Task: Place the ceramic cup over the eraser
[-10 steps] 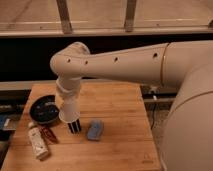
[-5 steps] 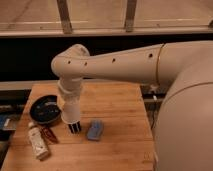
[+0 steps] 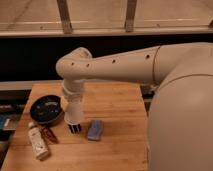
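No cup seen under claw [image 3: 75, 129].

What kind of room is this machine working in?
Probably a lab or office test space: a small wooden table by a railed window, holding a dark bowl and white bottle. The gripper hangs above the tabletop.

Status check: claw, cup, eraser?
Claw above table, left of blue eraser. Cup not visible. Black bowl and bottle close by.

One tool [image 3: 75, 128], bowl [image 3: 46, 110], bottle [image 3: 38, 142], eraser [image 3: 95, 129].
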